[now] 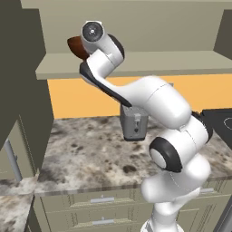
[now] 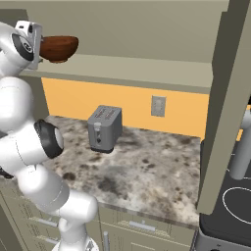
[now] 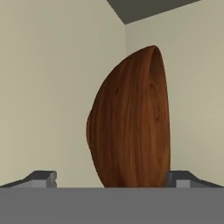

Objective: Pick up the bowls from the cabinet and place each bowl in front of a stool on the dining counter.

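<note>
The bowl (image 2: 58,47) on the cabinet shelf (image 2: 147,68) was dark reddish-brown with a wood grain of fine darker streaks, and the shelf and cabinet walls around it were olive-beige. Below the shelf the wall (image 2: 132,105) was flat orange, with a grey toaster (image 2: 104,128) in front of it. The bench (image 2: 147,171) under the toaster was speckled grey, brown and white stone, over beige drawers (image 1: 102,210) with silver handles.

arm raised high, gripper (image 3: 112,178) spread (rolled sideways)
</note>
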